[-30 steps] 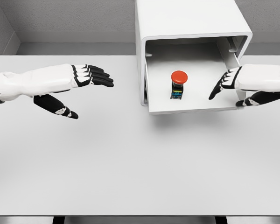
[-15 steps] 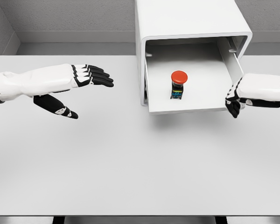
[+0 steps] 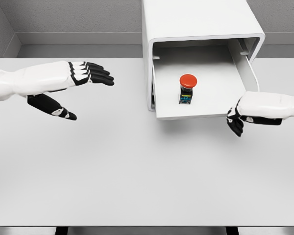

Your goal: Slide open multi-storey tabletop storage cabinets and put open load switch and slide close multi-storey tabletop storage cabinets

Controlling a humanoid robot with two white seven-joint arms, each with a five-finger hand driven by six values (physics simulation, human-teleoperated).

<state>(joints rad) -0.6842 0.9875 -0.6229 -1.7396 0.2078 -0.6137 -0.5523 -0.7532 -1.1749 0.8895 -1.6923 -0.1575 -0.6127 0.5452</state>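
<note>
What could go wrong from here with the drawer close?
1. The right hand sits at the front right corner of the open drawer, fingers curled down. A push from that corner is off-centre and could skew or jam the drawer in the cabinet.
2. The load switch stands upright and loose mid-drawer; a sharp shove could tip it.
3. The left hand hovers open, far left, so nothing steadies the cabinet, which may slide.
</note>
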